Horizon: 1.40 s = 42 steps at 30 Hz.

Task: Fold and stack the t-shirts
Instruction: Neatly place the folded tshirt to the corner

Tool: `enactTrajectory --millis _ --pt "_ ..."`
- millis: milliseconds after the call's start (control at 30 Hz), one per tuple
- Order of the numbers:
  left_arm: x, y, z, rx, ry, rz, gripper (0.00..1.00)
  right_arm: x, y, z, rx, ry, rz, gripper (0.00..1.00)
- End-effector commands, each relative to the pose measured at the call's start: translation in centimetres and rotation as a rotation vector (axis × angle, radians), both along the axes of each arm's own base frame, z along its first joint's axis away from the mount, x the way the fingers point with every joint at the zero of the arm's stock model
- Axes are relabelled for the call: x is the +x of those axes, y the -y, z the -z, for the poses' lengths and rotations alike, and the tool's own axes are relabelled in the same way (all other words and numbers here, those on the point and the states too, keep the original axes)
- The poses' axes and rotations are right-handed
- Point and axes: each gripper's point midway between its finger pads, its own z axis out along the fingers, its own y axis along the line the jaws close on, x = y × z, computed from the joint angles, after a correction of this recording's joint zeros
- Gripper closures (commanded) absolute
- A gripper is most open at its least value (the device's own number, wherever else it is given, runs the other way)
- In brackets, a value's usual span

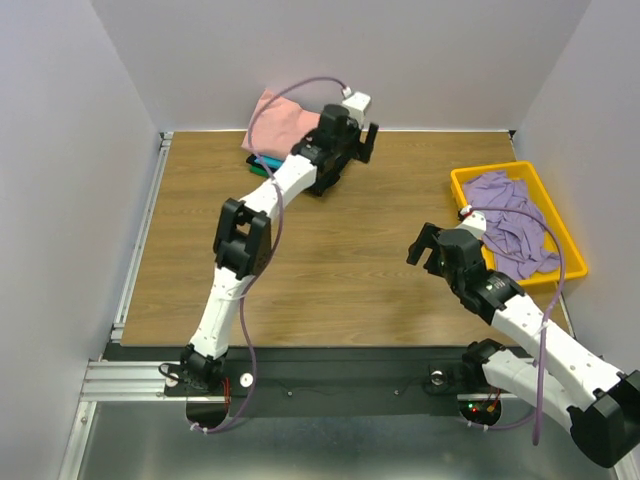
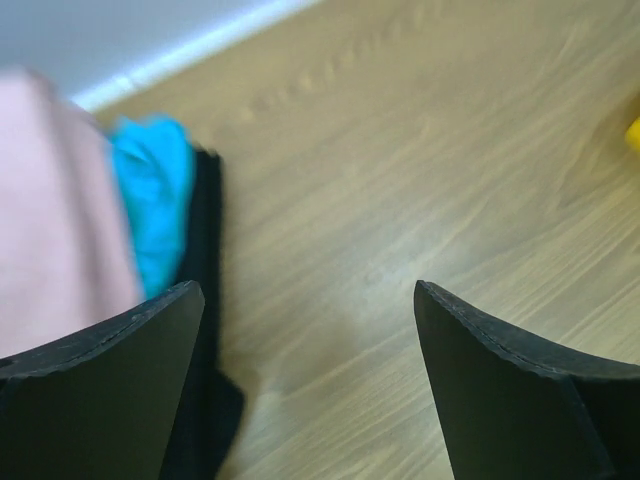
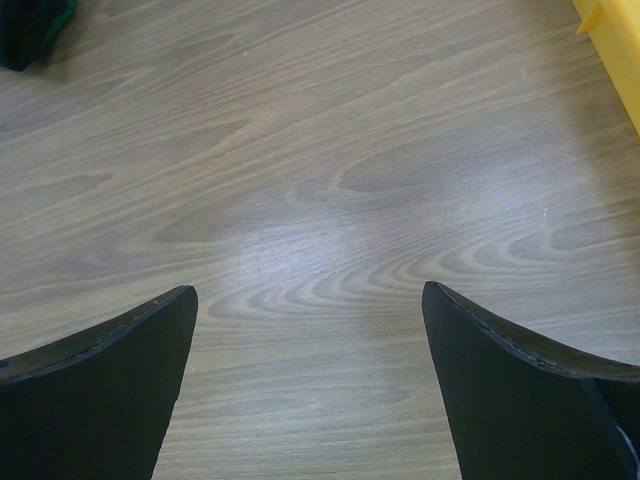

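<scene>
A folded stack of t-shirts lies at the table's back left, with the dusty-pink shirt (image 1: pixel 280 118) on top and the turquoise one (image 1: pixel 264 160) peeking out beneath. In the left wrist view the pink (image 2: pixel 50 200), turquoise (image 2: pixel 150 190) and black (image 2: pixel 207 290) layers sit at the left. My left gripper (image 1: pixel 366 142) is open and empty just right of the stack, over bare wood (image 2: pixel 310 300). A crumpled lavender shirt (image 1: pixel 510 220) lies in the yellow tray (image 1: pixel 462 182). My right gripper (image 1: pixel 425 245) is open and empty left of the tray, above bare wood (image 3: pixel 310 300).
The tray stands at the right edge; its corner shows in the right wrist view (image 3: pixel 615 40) and a sliver in the left wrist view (image 2: pixel 634 133). A dark shape with a green edge (image 3: pixel 30 30) sits far left. Grey walls enclose the table.
</scene>
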Motion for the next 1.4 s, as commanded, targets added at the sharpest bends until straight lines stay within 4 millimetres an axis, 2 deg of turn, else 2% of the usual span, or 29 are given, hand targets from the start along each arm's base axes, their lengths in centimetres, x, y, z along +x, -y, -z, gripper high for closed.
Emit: enactTrajectory --millis 0,133,200,233,267,433,533,567,633,667,700,767,867,933,1000,1033,1167,1200,1233,1267,1367 --pt "-0.1 -4.4 -20.1 -0.176 0.336 -0.07 0.02 0.8 -0.4 -1.8 0.02 0.043 0.008 0.0" --pt "1.9 -7.7 -20.2 -0.172 0.349 -0.102 0.02 1.2 -0.1 -1.8 -0.002 0.041 0.027 0.0" --pt "3.0 -8.7 -19.6 -0.168 0.346 -0.118 0.02 1.5 -0.1 -2.0 -0.009 0.04 0.036 0.0" --pt "4.0 -10.1 -19.4 -0.164 0.346 -0.141 0.02 1.6 -0.1 -2.0 -0.01 0.04 0.034 0.0" --pt "4.7 -10.7 -18.8 -0.168 0.34 -0.139 0.02 1.7 -0.2 -2.3 -0.01 0.042 0.033 0.0" --pt "8.3 -14.3 -16.6 -0.18 0.337 -0.181 0.02 2.0 -0.4 -1.8 -0.027 0.023 0.03 0.0" --pt "10.3 -15.4 -14.4 -0.202 0.331 -0.211 0.02 2.2 -0.4 -1.6 -0.034 0.013 0.031 0.0" --pt "11.1 -15.6 -12.6 -0.196 0.316 -0.222 0.01 2.2 -0.4 -1.5 -0.036 0.01 0.032 0.0" --pt "12.2 -16.1 -11.1 -0.204 0.31 -0.253 0.01 2.3 -0.5 -1.3 -0.037 0.002 0.029 0.0" --pt "13.1 -16.9 -8.6 -0.182 0.293 -0.292 0.01 2.3 -0.6 -1.1 -0.038 -0.003 0.028 0.0" --pt "13.8 -17.3 -8.6 -0.179 0.317 -0.321 0.01 2.3 -0.7 -1.1 -0.034 -0.006 0.024 0.0" --pt "15.3 -18.8 -6.8 -0.131 0.331 -0.419 0.01 2.3 -0.8 -0.7 -0.035 -0.017 0.022 0.0" --pt "15.6 -18.9 -4.6 -0.123 0.301 -0.409 0.02 2.4 -1.1 -0.6 -0.032 -0.026 0.014 0.0" --pt "15.4 -18.8 -3.9 -0.126 0.286 -0.406 0.01 2.4 -1.3 -0.7 -0.023 -0.026 0.008 0.0" --pt "14.9 -17.9 -3.7 -0.141 0.265 -0.354 0.01 2.3 -1.6 -0.8 -0.014 -0.027 -0.007 0.0" --pt "14.8 -17.7 -3.7 -0.146 0.255 -0.345 0.01 2.4 -1.7 -1.1 -0.008 -0.023 -0.014 0.0" --pt "13.3 -16.6 -6.7 -0.191 0.243 -0.303 0.01 2.2 -2.0 -1.9 0.005 -0.003 -0.039 0.0" --pt "12.5 -16.5 -9.1 -0.214 0.26 -0.302 0.01 2.2 -2.0 -2.2 0.009 0.004 -0.041 0.0" --pt "12.1 -16.3 -10.6 -0.222 0.272 -0.299 0.01 2.2 -1.9 -2.4 0.005 0.011 -0.04 0.0" --pt "10.9 -15.9 -13.5 -0.231 0.296 -0.293 0.01 2.3 -1.7 -3.0 0.0 0.029 -0.032 0.0" --pt "8.5 -15.4 -18.2 -0.243 0.326 -0.319 0.01 2.3 -1.7 -4.5 0.015 0.066 -0.04 0.0"
